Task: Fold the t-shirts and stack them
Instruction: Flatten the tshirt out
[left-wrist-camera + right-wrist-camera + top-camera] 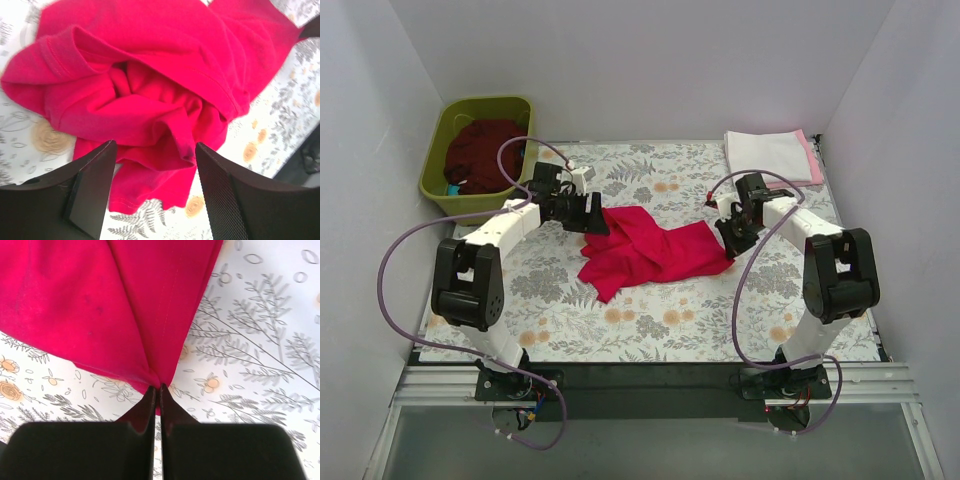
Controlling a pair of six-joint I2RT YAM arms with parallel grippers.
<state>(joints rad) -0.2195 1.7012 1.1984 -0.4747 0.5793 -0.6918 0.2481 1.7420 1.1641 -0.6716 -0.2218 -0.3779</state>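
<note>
The crimson-red t-shirt [645, 250] lies crumpled in the middle of the floral table cloth [570, 310]. My left gripper [592, 215] is open at the shirt's upper left corner; in the left wrist view its fingers [95, 185] stand wide apart over bunched red cloth [150, 100]. My right gripper [728, 240] is shut on the shirt's right corner; in the right wrist view the red cloth [110, 310] runs into the closed tips [157, 390]. A folded white t-shirt [767, 155] lies on a pale pink one [812, 160] at the back right. A dark maroon t-shirt [480, 150] fills the tub.
The olive-green tub [438, 160] stands at the back left, off the cloth. White walls close in on the left, back and right. The table's black front edge [640, 375] runs by the arm bases.
</note>
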